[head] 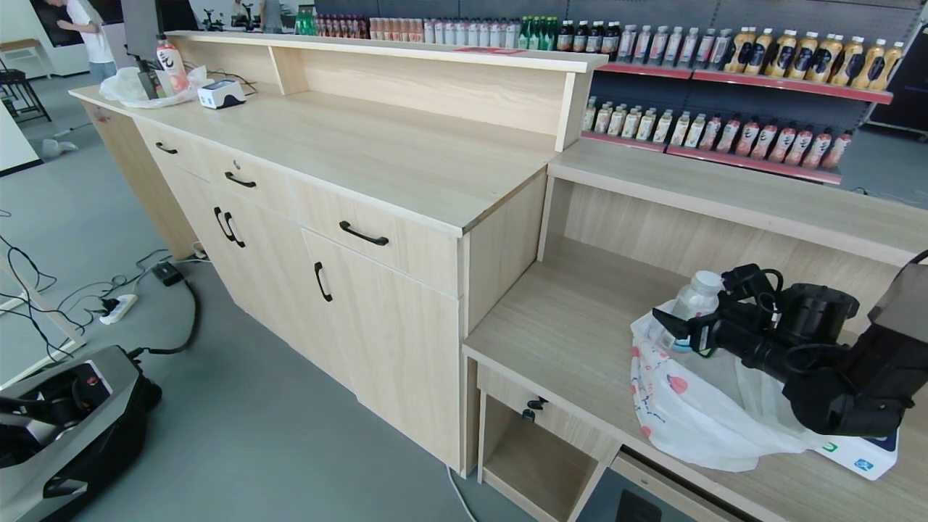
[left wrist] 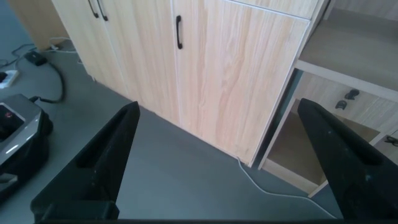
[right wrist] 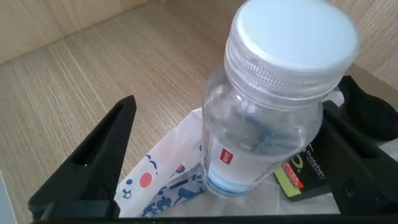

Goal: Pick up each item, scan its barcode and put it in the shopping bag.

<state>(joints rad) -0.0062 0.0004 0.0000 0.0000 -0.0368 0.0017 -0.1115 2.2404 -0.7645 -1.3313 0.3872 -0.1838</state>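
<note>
Clear plastic bottle with white screw cap [right wrist: 273,124] stands upright between released right claw [right wrist: 239,99] fingers, touching one, base inside white patterned shopping bag [right wrist: 168,177]. Left claw [left wrist: 217,109] spread, well apart.

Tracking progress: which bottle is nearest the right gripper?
The clear white-capped bottle, between the right gripper's fingers at the shopping bag; the orange bottle stands far off.

One clear bottle [head: 697,296] between the fingers of the right claw [head: 674,330], one shopping bag [head: 696,417] under the claw — one white box [head: 866,458] to the right of it, on the worktop [head: 573,326].
</note>
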